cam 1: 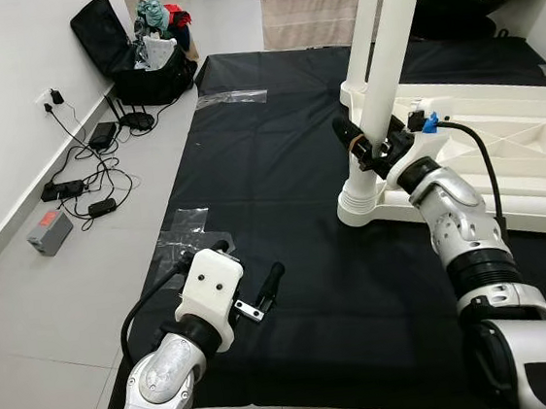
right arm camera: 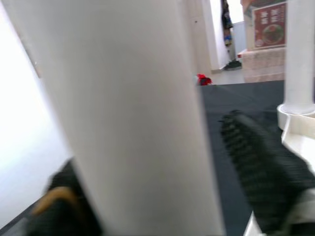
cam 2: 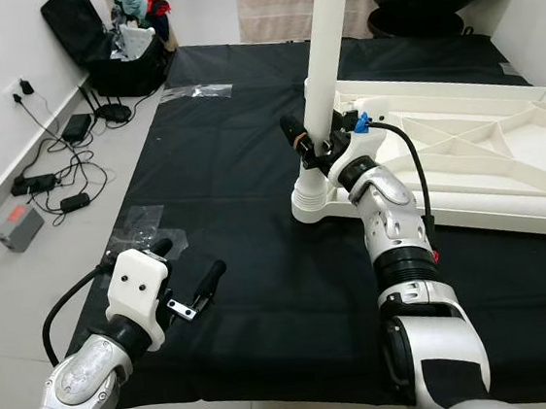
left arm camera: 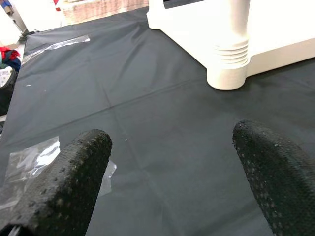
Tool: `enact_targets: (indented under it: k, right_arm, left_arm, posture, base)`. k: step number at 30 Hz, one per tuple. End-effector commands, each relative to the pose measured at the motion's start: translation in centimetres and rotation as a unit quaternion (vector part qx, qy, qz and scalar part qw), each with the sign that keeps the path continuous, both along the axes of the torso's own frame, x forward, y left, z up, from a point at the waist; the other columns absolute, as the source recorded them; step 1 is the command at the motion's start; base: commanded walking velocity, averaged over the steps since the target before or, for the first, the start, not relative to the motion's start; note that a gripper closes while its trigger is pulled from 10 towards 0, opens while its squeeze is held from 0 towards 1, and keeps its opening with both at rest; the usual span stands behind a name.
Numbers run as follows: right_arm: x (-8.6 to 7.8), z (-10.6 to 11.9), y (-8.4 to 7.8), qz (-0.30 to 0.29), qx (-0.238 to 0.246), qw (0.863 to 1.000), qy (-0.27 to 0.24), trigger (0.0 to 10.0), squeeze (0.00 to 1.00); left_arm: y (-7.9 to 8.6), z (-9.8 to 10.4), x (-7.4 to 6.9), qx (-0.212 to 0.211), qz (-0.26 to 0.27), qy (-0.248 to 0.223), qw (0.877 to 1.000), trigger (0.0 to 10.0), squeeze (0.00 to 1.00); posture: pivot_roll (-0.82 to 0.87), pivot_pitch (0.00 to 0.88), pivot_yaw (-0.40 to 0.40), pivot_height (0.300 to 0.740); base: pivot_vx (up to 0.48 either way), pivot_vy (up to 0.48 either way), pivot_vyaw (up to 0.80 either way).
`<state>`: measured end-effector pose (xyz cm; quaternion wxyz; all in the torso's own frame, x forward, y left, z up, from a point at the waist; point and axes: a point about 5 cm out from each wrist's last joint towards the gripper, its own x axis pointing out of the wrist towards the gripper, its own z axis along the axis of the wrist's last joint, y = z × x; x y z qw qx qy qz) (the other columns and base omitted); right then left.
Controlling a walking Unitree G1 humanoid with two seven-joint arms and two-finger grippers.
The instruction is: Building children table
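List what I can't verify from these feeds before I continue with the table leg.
- Table leg top: cut off by the eye views' upper edge.
- Thread seating in the corner socket: hidden inside the collar.
- Right tool contact: right wrist view blurred, leg blocks it.
- Tabletop far side: beyond the frame edge.

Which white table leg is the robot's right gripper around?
The near one, at the table's corner closest to the robot. The right gripper is open around this near leg just above its ribbed base; the far leg behind it stands untouched.
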<state>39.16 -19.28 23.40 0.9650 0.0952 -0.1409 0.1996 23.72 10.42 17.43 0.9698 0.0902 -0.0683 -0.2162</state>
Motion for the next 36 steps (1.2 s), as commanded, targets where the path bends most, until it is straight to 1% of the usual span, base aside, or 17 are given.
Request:
enact_targets:
  k: [1, 8, 10, 12, 13, 16, 21, 23, 24, 25, 26, 27, 28, 30, 33, 35, 36]
  right_arm:
    - [0.1, 0.7, -0.6, -0.008, 0.012, 1.0, -0.018, 0.0, 0.0]
    - [-0.3, -0.4, -0.1, -0.018, -0.01, 1.0, -0.022, 0.0, 0.0]
    - [-0.4, -0.9, 0.0, -0.036, -0.012, 0.999, -0.018, 0.0, 0.0]
    - [-0.9, -2.2, 0.6, -0.081, -0.015, 0.997, -0.013, 0.0, 0.0]
    - [-0.9, -2.2, 0.6, -0.081, -0.015, 0.997, -0.013, 0.0, 0.0]
    - [-2.0, -3.4, 1.6, -0.122, -0.021, 0.992, -0.012, 0.0, 0.0]
    - [-2.5, -3.8, 2.2, -0.134, -0.023, 0.991, -0.01, 0.0, 0.0]
    - [-3.5, -4.6, 3.3, -0.209, -0.033, 0.977, 0.011, 0.0, 0.0]
    - [-3.5, -4.6, 3.3, -0.209, -0.033, 0.977, 0.011, 0.0, 0.0]
    - [-3.9, -5.0, 3.5, -0.252, -0.032, 0.967, 0.029, 0.0, 0.0]
    - [-3.9, -5.0, 3.5, -0.252, -0.032, 0.967, 0.029, 0.0, 0.0]
    - [-4.4, -5.5, 4.3, -0.358, -0.011, 0.93, 0.087, 0.0, 0.0]
    - [-4.6, -5.6, 4.5, -0.395, -0.002, 0.912, 0.107, 0.0, 0.0]
    - [-4.8, -5.6, 5.1, -0.428, 0.014, 0.894, 0.13, 0.0, 0.0]
    - [-5.1, -5.4, 6.9, -0.443, 0.043, 0.882, 0.158, 0.0, 0.0]
    - [-5.2, -5.4, 7.2, -0.444, 0.048, 0.88, 0.162, 0.0, 0.0]
    - [-5.5, -5.1, 8.2, -0.442, 0.056, 0.879, 0.167, 0.0, 0.0]
  left_arm:
    - [0.3, -0.5, -0.1, 0.007, 0.005, 0.007, 1.0, 10.0, 0.0]
    - [0.7, -0.3, 0.2, 0.012, 0.011, 0.003, 1.0, 10.0, 0.0]
    - [0.8, -0.3, 0.3, 0.013, 0.011, 0.002, 1.0, 10.0, 0.0]
    - [0.8, -0.3, 0.3, 0.014, 0.01, 0.001, 1.0, 10.0, 0.0]
    - [0.8, -0.3, 0.3, 0.014, 0.01, 0.001, 1.0, 10.0, 0.0]
    - [0.7, -0.3, 0.4, 0.014, 0.009, -0.001, 1.0, 10.0, 0.0]
    - [0.8, -0.2, 0.4, 0.015, 0.009, -0.002, 1.0, 10.0, 0.0]
    - [0.9, -0.1, 0.5, 0.017, 0.01, -0.004, 1.0, 10.0, 0.0]
    - [0.9, -0.1, 0.5, 0.017, 0.01, -0.004, 1.0, 10.0, 0.0]
    - [1.0, -0.1, 0.6, 0.017, 0.011, -0.004, 1.0, 10.0, 0.0]
    - [1.0, -0.1, 0.6, 0.017, 0.011, -0.004, 1.0, 10.0, 0.0]
    - [1.1, -0.1, 0.6, 0.018, 0.012, -0.004, 1.0, 10.0, 0.0]
    - [1.1, -0.1, 0.6, 0.018, 0.013, -0.005, 1.0, 10.0, 0.0]
    - [1.1, 0.0, 0.6, 0.018, 0.014, -0.005, 1.0, 10.0, 0.0]
    - [1.1, -0.1, 0.6, 0.019, 0.014, -0.005, 1.0, 10.0, 0.0]
    - [1.1, -0.1, 0.6, 0.019, 0.014, -0.005, 1.0, 10.0, 0.0]
    - [1.1, -0.1, 0.6, 0.019, 0.013, -0.006, 1.0, 10.0, 0.0]
  posture:
    - [0.11, 0.153, -0.041, 0.74]
    - [0.11, 0.142, -0.035, 0.74]
    - [0.11, 0.133, -0.036, 0.74]
    - [0.11, 0.129, -0.03, 0.74]
    - [0.11, 0.129, -0.03, 0.74]
    - [0.1, 0.126, -0.028, 0.74]
    - [0.1, 0.13, -0.026, 0.74]
    - [0.11, 0.131, -0.029, 0.74]
    - [0.11, 0.131, -0.029, 0.74]
    - [0.1, 0.133, -0.029, 0.74]
    - [0.1, 0.133, -0.029, 0.74]
    - [0.11, 0.136, -0.034, 0.74]
    - [0.11, 0.136, -0.034, 0.74]
    - [0.11, 0.137, -0.033, 0.74]
    - [0.11, 0.137, -0.037, 0.74]
    - [0.11, 0.137, -0.037, 0.74]
    - [0.11, 0.138, -0.036, 0.74]
  base:
    - [0.0, 0.0, 0.0]
    - [0.0, 0.0, 0.0]
    - [0.0, 0.0, 0.0]
    - [0.0, 0.0, 0.0]
    - [0.0, 0.0, 0.0]
    - [0.0, 0.0, 0.0]
    - [0.0, 0.0, 0.0]
    - [0.0, 0.0, 0.0]
    - [0.0, 0.0, 0.0]
    - [0.0, 0.0, 0.0]
    - [0.0, 0.0, 0.0]
    - [0.0, 0.0, 0.0]
    - [0.0, 0.0, 0.0]
    - [0.0, 0.0, 0.0]
    - [0.0, 0.0, 0.0]
    - [0.0, 0.0, 0.0]
    - [0.0, 0.0, 0.0]
